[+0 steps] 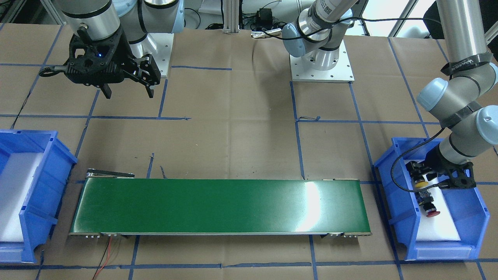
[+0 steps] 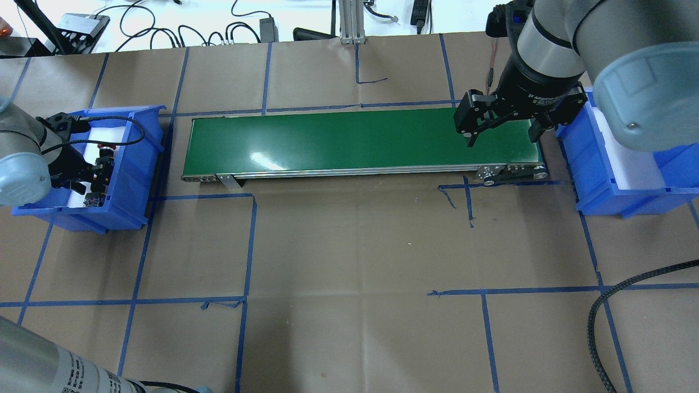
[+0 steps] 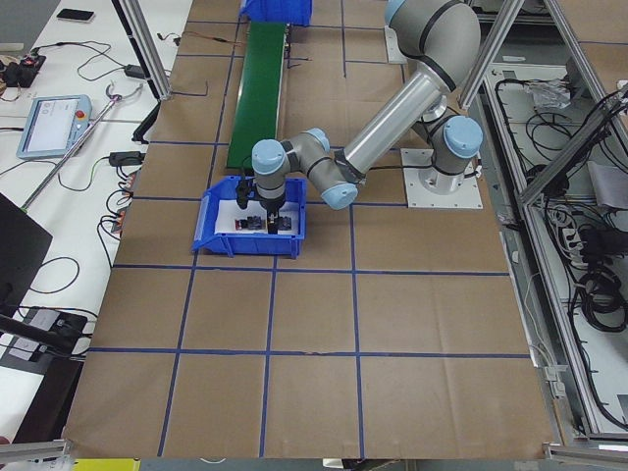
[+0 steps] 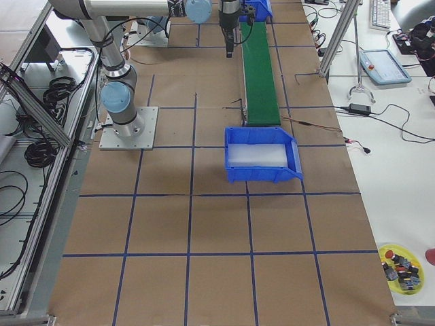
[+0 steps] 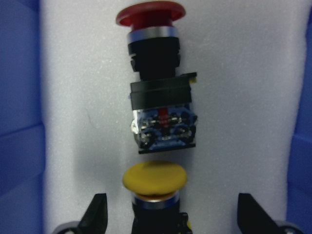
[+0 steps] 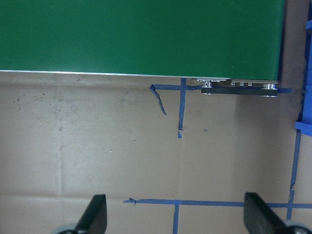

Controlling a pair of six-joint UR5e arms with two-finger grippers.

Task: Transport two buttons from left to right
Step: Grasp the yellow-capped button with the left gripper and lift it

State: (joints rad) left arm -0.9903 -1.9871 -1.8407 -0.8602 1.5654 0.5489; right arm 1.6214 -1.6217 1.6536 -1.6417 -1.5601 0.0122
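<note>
Both buttons lie on white foam in the left blue bin (image 1: pixel 393 182), end to end. The red-capped button (image 5: pixel 153 73) lies further out; the yellow-capped button (image 5: pixel 154 178) is nearer the gripper. Both show in the front view, yellow (image 1: pixel 420 183) and red (image 1: pixel 430 213). My left gripper (image 5: pixel 170 197) is down in the bin, open, its fingers on either side of the yellow button's body and apart from it. My right gripper (image 2: pixel 502 131) is open and empty, hovering above the table beside the green conveyor belt (image 2: pixel 355 136).
The right blue bin (image 2: pixel 590 180), lined with white foam, stands past the belt's right end. The belt (image 1: pixel 221 206) runs between the two bins with nothing on it. Brown paper with blue tape lines covers the table. A yellow dish of parts (image 4: pixel 401 268) sits on a side table.
</note>
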